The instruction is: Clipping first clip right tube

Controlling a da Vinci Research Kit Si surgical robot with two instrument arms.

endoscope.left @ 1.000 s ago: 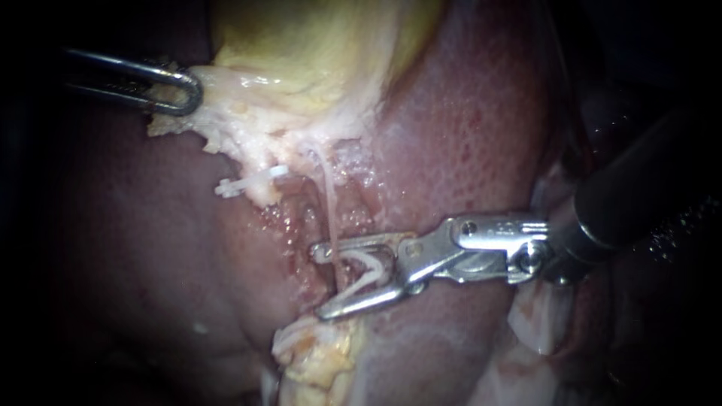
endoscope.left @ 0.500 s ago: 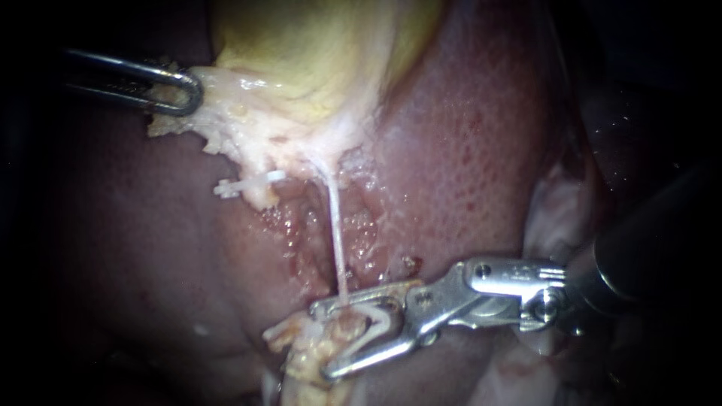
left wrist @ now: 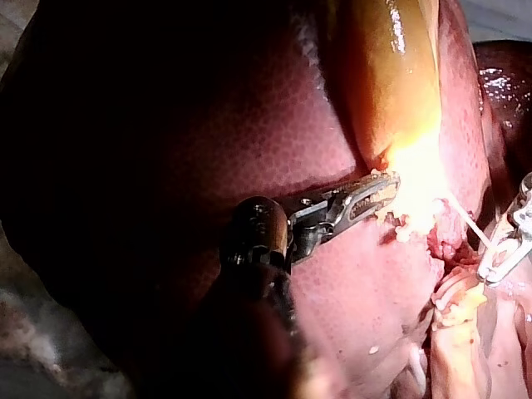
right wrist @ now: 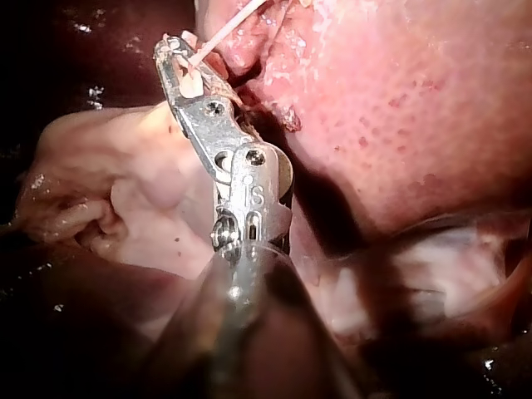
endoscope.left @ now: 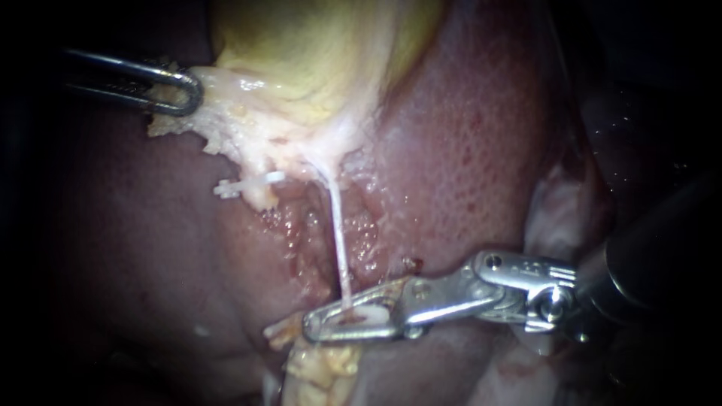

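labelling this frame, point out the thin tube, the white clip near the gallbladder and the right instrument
tube point(endoscope.left: 338, 240), endoscope view, middle of the strand
white clip point(endoscope.left: 248, 183), endoscope view, middle of its bar
right instrument point(endoscope.left: 312, 328), endoscope view, at its jaw tips

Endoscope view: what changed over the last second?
My right instrument moved down along the thin white tube, then went from open to shut on it, squeezing the white clip it carries. Unchanged: my left instrument gripping the pale tissue, and the other white clip further up.
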